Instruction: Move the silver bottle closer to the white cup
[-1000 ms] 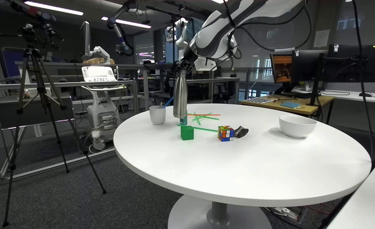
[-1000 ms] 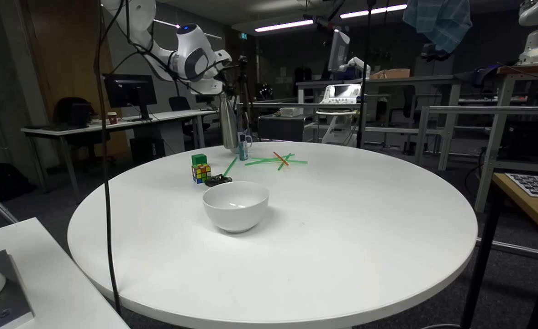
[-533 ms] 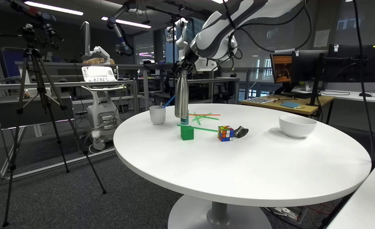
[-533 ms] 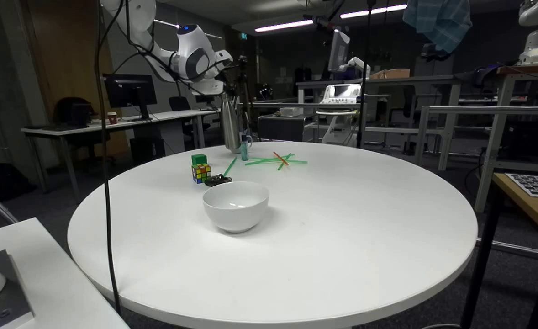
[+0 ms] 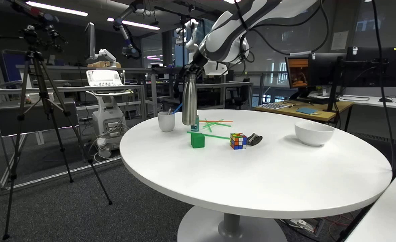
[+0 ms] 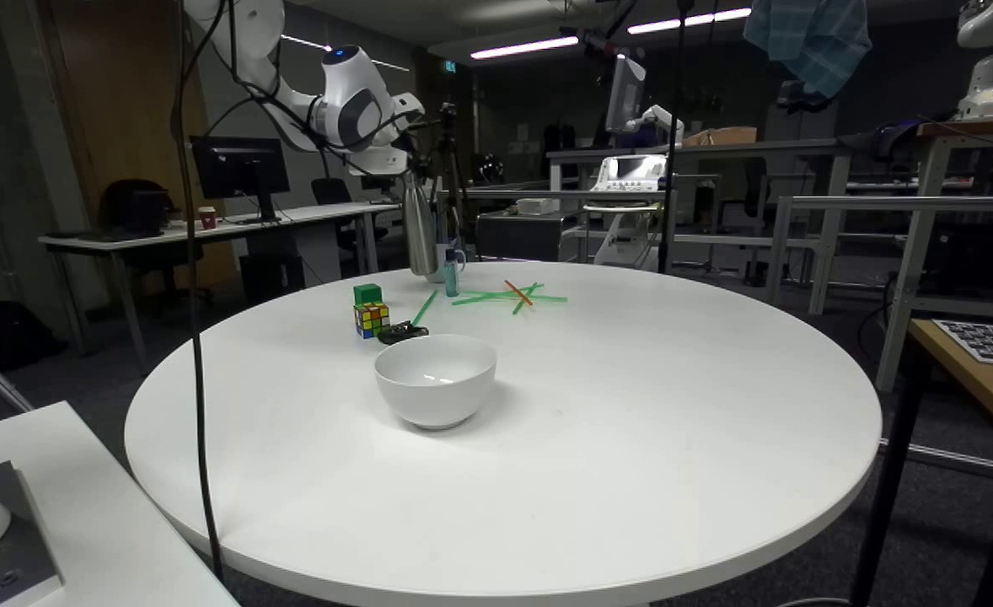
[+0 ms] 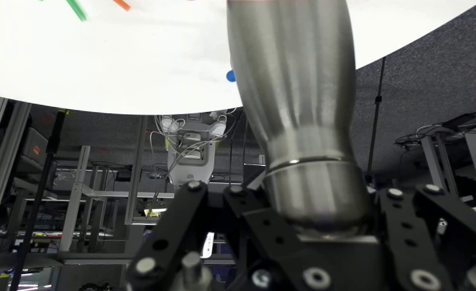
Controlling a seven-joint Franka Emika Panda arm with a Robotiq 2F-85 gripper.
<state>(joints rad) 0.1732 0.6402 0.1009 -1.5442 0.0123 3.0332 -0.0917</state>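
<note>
Tool [image 7: 315, 192] and silver bottle [image 7: 292, 81] are joined in the wrist view, the grip closed around the cap with a finger on either side. In an exterior view, the silver bottle hangs slightly tilted above the worktop [image 5: 268, 181], in front of a small teal bottle [image 5: 195, 127], with the white mug [image 5: 166, 121] near both and a green cube [image 5: 197, 140] nearer the camera than the mug. In an exterior view, the silver bottle hides part of the mug; a Rubik's cube [image 6: 372, 320] and a white bowl [image 6: 435, 388] stand nearer the camera.

White table [image 5: 268, 181] with bowl [image 5: 314, 133], cup [image 5: 166, 121], cube [image 5: 238, 141], block [image 5: 197, 140], sticks [image 5: 214, 136], teal bottle [image 6: 452, 282], indistinct dark object [image 5: 254, 139]
</note>
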